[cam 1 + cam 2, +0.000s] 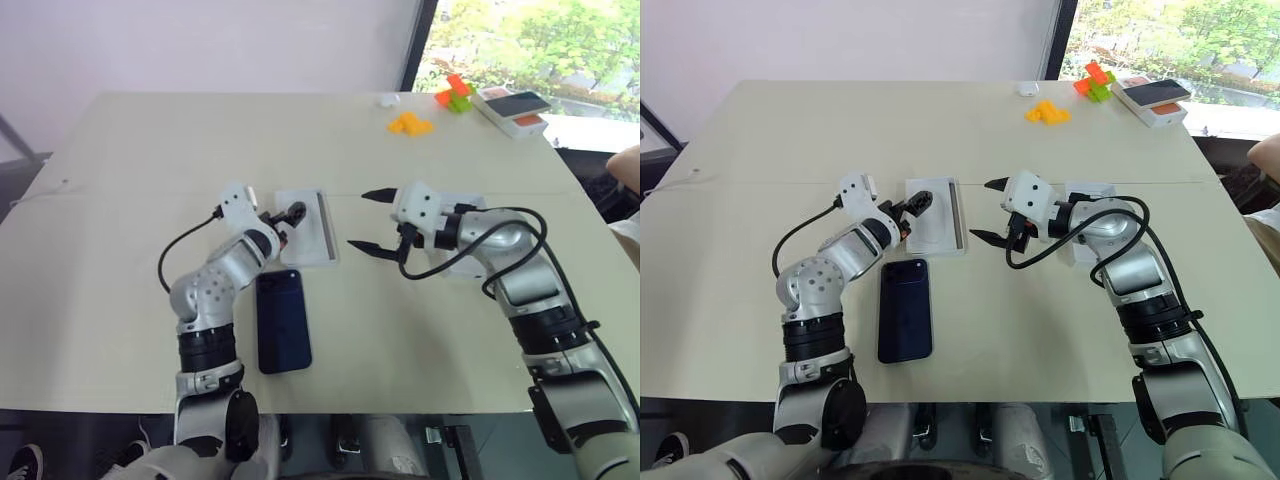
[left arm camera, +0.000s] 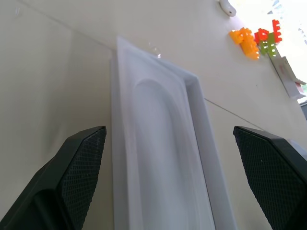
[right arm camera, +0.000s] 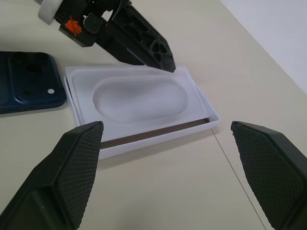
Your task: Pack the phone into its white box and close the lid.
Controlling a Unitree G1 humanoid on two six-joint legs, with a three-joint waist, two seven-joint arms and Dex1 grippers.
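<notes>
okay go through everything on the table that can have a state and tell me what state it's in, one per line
phone: lying flat on the table, camera side up, outside the box.
white box: open, no lid on it.
insert: resting in the white box, recess empty.
left claw: open, over the box, holding nothing.
right claw: open, holding nothing.
orange-topped box: closed, at the far edge.

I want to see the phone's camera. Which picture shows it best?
The right wrist view: the phone lies close, its camera bump facing up. Both eye views show the whole phone from above, smaller, lying on the table beside the left arm.
</notes>
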